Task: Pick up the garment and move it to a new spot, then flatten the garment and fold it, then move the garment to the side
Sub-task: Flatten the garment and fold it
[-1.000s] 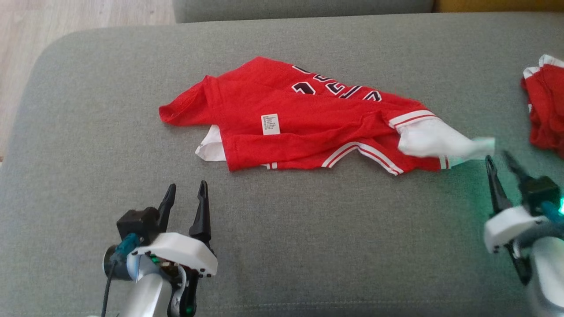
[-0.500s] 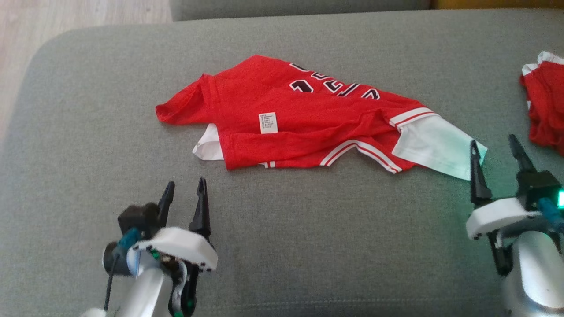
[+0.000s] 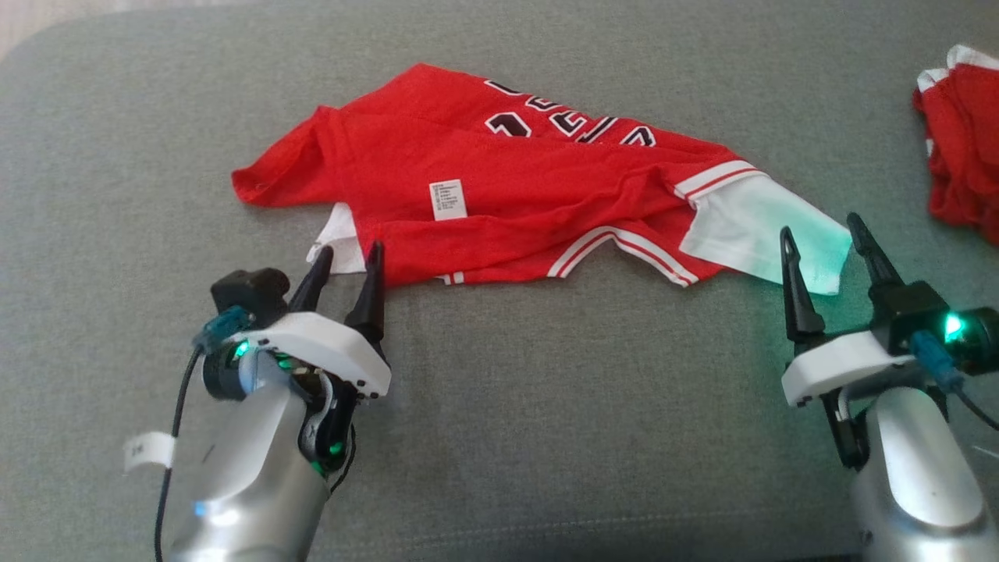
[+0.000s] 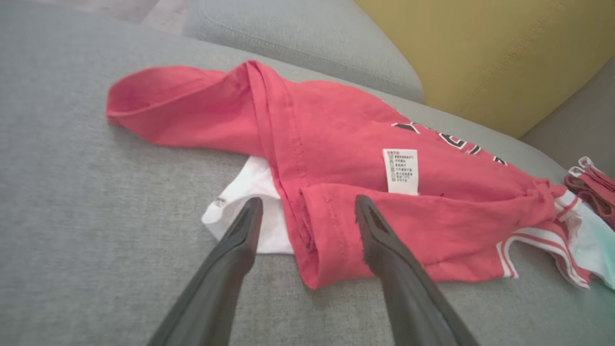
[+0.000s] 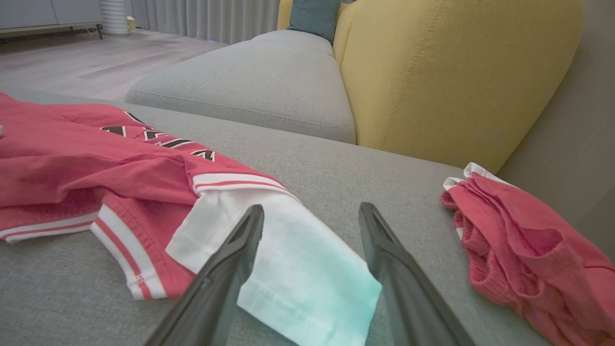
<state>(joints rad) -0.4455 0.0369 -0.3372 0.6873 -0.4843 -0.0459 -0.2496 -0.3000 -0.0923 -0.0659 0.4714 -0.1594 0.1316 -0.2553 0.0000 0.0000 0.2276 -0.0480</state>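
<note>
Red garment [image 3: 515, 179], a jersey with white trim and dark lettering, lies crumpled and partly folded over itself in the middle of the grey sofa seat [image 3: 546, 437], a white care label [image 3: 448, 200] facing up. The left gripper [image 3: 350, 250] is fully open and holds nothing. Its fingertips sit at the jersey's near left corner. In the left wrist view one finger is over the white underlayer [image 4: 259, 180] poking out there and the other over the rolled red hem, though I cannot tell whether either presses the cloth. The right gripper [image 3: 819, 226] is spread just as wide, also empty, its fingers standing either side of the white sleeve [image 3: 749, 230] at the jersey's right end, whose tip is tinted green by the wrist light. A second red garment [image 3: 960, 148] lies bunched at the seat's right edge, well apart from the first. Since half a second ago the head camera has tipped, so the whole scene sits higher in that view and the floor has dropped out of it. Allowing for that, the left gripper has gone forward from bare cushion short of the hem to the hem itself, with much the same spread, while the right gripper keeps about the same place at the sleeve tip. A second ago the right fingers were closer together and the sleeve was blurred; now it lies flat and sharp.
</note>
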